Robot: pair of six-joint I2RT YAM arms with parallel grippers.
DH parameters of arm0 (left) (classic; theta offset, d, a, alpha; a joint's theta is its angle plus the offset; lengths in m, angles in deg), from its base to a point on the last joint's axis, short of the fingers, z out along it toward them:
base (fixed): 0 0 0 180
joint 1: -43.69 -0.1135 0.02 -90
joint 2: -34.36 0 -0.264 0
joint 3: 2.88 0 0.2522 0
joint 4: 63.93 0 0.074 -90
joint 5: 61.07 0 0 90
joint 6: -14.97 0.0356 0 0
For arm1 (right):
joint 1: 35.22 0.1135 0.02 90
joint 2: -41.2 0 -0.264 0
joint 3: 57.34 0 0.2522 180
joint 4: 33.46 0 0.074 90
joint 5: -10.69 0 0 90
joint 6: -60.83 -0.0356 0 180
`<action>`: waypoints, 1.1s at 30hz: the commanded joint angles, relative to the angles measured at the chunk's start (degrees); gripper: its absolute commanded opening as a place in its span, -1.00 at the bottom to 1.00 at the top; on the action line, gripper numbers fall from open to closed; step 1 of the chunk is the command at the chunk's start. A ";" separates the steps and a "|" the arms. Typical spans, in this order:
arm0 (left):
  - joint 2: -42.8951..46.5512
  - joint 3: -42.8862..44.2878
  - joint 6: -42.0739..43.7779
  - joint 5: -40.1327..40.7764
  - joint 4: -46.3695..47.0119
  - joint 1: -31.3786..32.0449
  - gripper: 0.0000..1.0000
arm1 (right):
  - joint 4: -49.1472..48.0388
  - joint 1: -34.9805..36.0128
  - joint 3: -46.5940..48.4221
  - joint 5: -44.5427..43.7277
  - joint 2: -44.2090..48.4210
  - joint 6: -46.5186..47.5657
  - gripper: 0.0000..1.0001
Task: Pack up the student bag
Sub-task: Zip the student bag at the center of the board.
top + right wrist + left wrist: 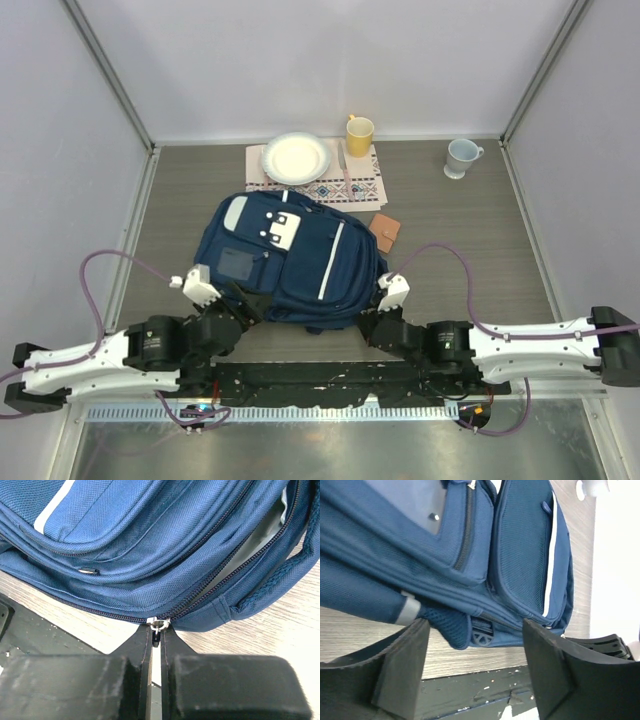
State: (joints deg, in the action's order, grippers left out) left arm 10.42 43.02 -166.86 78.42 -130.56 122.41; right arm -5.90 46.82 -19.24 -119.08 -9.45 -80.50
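Note:
The student bag (290, 255), a navy backpack with a white stripe, lies flat in the middle of the table. My left gripper (243, 300) stands open at its near-left corner. In the left wrist view its fingers (402, 670) flank the bag's (470, 545) mesh strap end and black buckle (481, 634) without touching them. My right gripper (380, 300) is at the near-right corner, shut (156, 632) on the metal zipper pull (159, 625) of the main compartment. Right of the slider the zipper is parted, showing a pale lining (272, 520).
Behind the bag lies a patterned placemat (365, 188) with a white plate (295, 158) and a yellow cup (359, 133). A pale blue mug (461, 157) stands at the back right. A small brown wallet-like item (385, 233) lies right of the bag. Walls enclose three sides.

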 commanded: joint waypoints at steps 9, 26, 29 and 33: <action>-25.97 13.47 49.79 -12.98 27.61 -0.23 0.92 | -3.96 -0.30 2.38 -0.13 -1.12 5.98 -0.99; -37.75 15.93 65.90 -34.81 35.90 0.38 0.93 | -1.32 -0.21 0.01 -4.00 11.98 2.73 -0.98; -40.30 16.81 66.17 -35.87 36.25 1.35 0.87 | -1.76 -0.30 0.80 -3.83 10.85 3.17 -0.99; -43.46 17.60 66.52 -32.55 36.69 3.28 0.88 | -2.29 -0.30 2.20 -2.78 9.26 4.31 -0.98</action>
State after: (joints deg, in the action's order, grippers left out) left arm -31.33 57.97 -102.01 44.89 -96.94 124.15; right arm -3.34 46.51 -21.29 -118.62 0.42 -76.61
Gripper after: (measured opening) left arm 0.939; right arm 0.083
